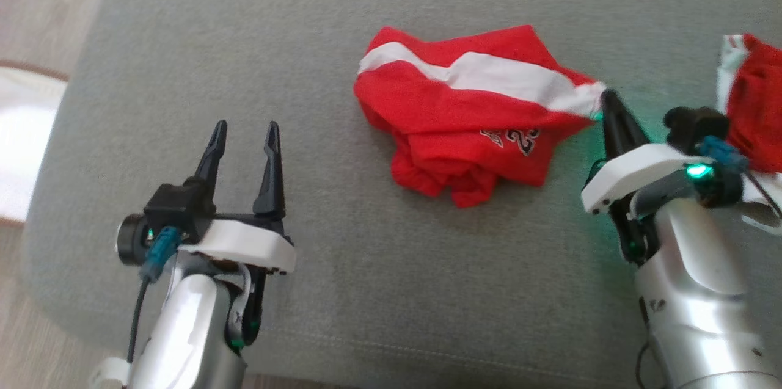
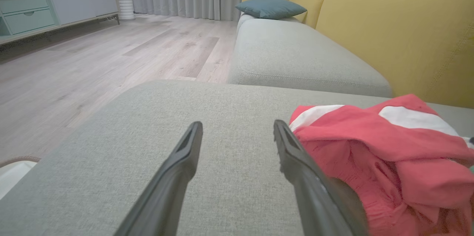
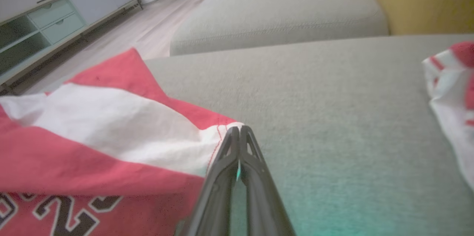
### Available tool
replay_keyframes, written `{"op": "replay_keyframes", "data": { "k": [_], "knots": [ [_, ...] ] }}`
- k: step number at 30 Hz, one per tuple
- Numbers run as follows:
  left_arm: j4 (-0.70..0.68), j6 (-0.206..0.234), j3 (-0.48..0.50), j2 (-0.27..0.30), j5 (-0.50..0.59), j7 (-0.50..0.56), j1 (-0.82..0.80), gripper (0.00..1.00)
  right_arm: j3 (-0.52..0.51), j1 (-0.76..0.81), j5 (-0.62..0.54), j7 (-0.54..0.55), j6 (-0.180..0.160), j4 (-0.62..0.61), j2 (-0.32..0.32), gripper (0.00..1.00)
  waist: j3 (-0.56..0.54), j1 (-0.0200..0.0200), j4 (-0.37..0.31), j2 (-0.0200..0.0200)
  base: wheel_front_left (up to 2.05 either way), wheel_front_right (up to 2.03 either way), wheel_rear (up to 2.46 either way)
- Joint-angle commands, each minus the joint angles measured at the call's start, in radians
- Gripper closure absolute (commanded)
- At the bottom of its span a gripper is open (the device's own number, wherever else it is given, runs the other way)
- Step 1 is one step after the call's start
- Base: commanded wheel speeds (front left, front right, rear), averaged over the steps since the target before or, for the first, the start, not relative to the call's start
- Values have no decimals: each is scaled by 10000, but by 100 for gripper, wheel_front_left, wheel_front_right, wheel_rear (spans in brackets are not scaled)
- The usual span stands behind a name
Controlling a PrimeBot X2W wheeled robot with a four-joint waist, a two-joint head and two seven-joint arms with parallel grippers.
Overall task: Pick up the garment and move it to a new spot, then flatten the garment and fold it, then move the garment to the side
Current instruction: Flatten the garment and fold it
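The crumpled red cloth garment with a white stripe (image 1: 464, 126) is lying in the middle of the grey fabric cushion (image 1: 305, 41). The right gripper (image 1: 605, 97) is pinching its white corner, fingers squeezed tight together. The left gripper (image 1: 246, 126) is hovering to its left, fingers spread wide, holding nothing.

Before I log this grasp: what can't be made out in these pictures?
Head view: second red-and-white cloth, cut off by the right edge.
Right wrist view: the garment, its print cut off by the bottom edge.
Left wrist view: garment partly hidden behind a finger of the left gripper.
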Motion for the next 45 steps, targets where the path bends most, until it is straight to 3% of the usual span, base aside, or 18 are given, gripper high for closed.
{"op": "replay_keyframes", "data": {
  "k": [1, 12, 19, 27, 32, 39, 45],
  "knots": [
    [-318, -22, 486, 88, 95, -122, -346, 0, 174, 54, -59, -220, -9, -512, 37, 100, -163, 0, -260, 0, 0, 0, 0],
    [-286, -329, 1164, 182, 350, -122, -627, 0, 95, 1563, -243, -454, -9, -3348, -233, 100, -590, 0, -1368, 0, 0, 0, 0],
    [47, -790, 1408, 397, 271, -122, -1023, 0, 781, 2875, -21, -430, -9, -5135, -213, 100, -676, 0, -1991, 0, 0, 0, 0],
    [996, -1531, 1276, 682, -255, 571, -1985, 0, 1657, 3667, 144, -591, -9, -5745, -130, 100, -589, 0, -2414, 0, 0, 0, 0],
    [1939, -1971, 878, 985, -1557, 2956, -3531, 0, 1676, 3459, 124, -692, -9, -5731, -128, 100, -282, 0, -2580, 0, 0, 0, 0],
    [3595, -2026, 553, 1629, -3978, 7165, -6082, 0, 2012, 2767, 21, -879, -9, -5716, -148, 100, 290, 0, -2971, 0, 0, 0, 0],
    [4945, -1994, 607, 2005, -4586, 9143, -7316, 0, 2312, 2323, -37, -1057, -9, -5654, -130, 100, 769, 0, -3329, 0, 0, 0, 0]
  ]
}}
